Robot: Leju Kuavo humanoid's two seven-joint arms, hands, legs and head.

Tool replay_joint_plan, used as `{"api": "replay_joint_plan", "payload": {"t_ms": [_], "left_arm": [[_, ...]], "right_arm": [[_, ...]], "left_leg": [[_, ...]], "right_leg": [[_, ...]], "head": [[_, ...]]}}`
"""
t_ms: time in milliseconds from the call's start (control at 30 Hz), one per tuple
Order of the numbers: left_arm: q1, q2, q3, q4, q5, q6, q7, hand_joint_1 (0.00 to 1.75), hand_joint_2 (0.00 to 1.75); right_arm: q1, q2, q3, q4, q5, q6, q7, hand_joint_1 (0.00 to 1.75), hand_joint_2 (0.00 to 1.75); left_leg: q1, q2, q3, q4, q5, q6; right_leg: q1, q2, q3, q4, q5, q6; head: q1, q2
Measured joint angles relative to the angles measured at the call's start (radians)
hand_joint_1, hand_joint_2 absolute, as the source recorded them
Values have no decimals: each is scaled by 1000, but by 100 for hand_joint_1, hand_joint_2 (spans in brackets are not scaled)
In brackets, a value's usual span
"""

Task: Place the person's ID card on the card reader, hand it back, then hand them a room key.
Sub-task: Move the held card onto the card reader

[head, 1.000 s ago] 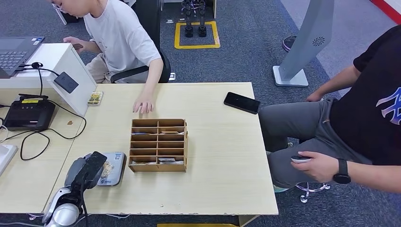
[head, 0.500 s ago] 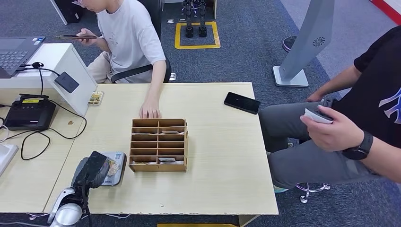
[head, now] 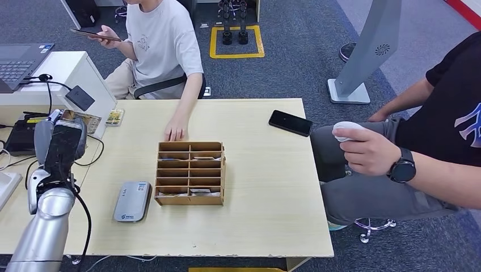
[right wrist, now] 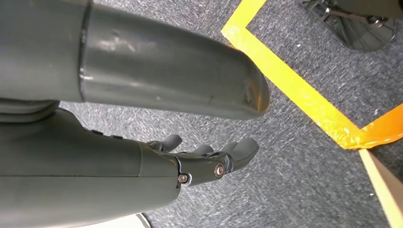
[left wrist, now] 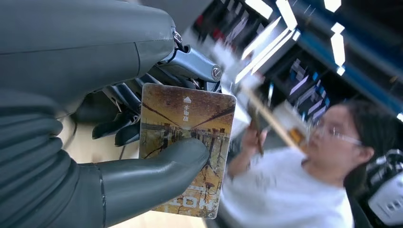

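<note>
left hand [head: 63, 139] pinching ID card [left wrist: 187, 142] thumb-to-fingers, raised over table's left edge | I read person in white tee [head: 164, 42] up-right of it, card reader [head: 131, 201] below | right hand [right wrist: 209, 159] loosely spread, hanging

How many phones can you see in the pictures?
2. A black phone lies flat on the light wooden table, near its far right edge. Another dark phone is held by the seated person in the white T-shirt. Others may be hidden.
</note>
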Motion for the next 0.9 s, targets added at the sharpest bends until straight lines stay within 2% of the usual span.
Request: {"api": "replay_joint_plan", "payload": {"t_ms": [100,367,533,900], "left_arm": [[-31,27,0,15,-151,50,6,175,175],[-65,68,-3,99,-377,141,6,175,175],[-66,81,-13,139,-436,151,6,175,175],[-66,94,-24,167,-446,150,6,175,175]], "right_arm": [[-8,0,18,-1,3,11,0,0,0],[-20,1,61,-4,-3,19,-14,0,0],[-24,1,83,-5,-20,19,-17,0,0],[-24,1,104,-8,-23,19,-17,0,0]], "left_leg": [[0,0,0,0,0,0],[0,0,0,0,0,0],[0,0,0,0,0,0],[0,0,0,0,0,0]], "right_leg": [[0,0,0,0,0,0],[0,1,0,0,0,0],[0,1,0,0,0,0],[0,1,-1,0,0,0]], "head": [[0,0],[0,0],[0,0],[0,0]]}}
